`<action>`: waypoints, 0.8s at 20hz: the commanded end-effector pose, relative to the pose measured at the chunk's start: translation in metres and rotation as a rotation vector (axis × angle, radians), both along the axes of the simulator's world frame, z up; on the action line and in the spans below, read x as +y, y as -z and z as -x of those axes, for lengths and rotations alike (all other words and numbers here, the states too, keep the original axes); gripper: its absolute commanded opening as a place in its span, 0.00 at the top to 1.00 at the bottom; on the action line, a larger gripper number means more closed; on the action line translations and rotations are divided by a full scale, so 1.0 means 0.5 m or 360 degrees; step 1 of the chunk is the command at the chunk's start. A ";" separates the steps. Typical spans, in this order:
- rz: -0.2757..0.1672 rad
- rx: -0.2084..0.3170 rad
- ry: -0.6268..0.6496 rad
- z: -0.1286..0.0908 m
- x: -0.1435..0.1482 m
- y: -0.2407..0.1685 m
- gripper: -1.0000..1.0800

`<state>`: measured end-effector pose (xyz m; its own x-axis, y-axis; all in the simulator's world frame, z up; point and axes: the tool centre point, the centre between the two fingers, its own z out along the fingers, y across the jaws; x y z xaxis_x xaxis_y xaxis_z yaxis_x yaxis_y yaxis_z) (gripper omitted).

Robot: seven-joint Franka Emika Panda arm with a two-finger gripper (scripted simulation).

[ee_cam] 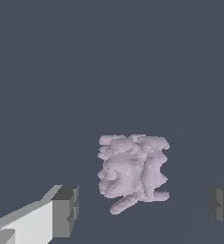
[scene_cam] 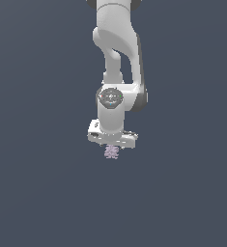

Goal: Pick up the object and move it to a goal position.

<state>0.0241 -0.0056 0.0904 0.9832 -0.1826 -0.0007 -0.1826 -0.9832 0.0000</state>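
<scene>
The white arm (scene_cam: pixel 116 72) is reaching straight down from the top of the exterior view, and its gripper (scene_cam: pixel 112 144) is hanging right over the lump (scene_cam: pixel 111 152), which is peeking out just beneath the white hand as a small lilac-grey smudge. Nothing but a plain dark slate floor (scene_cam: pixel 37 193) is spreading out around them. From the wrist view we're getting the close look: the lump (ee_cam: pixel 132 171) is showing as a knobbly, rough clump with a little tail poking out at its base, and it is sitting between the two grey fingertips (ee_cam: pixel 66 209), one on each side. The gripper (ee_cam: pixel 144 207) is standing wide apart, with clear floor showing between each pad and the lump, so nothing is touching it on either side. The lump is looking a good deal narrower than the gap it is sitting in. Whether it is resting on the floor or hanging just off it, I can't tell from either view, as no shadow is giving it away.
</scene>
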 end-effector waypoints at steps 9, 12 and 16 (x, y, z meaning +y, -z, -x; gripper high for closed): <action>0.0000 -0.0001 0.0007 0.002 -0.001 0.086 0.04; 0.0000 -0.0001 0.0008 0.000 -0.001 0.098 0.04; 0.0000 -0.0001 0.0008 -0.001 -0.001 0.099 1.00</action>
<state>0.0243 -0.0060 0.0414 0.9823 -0.1874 -0.0002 -0.1874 -0.9823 0.0001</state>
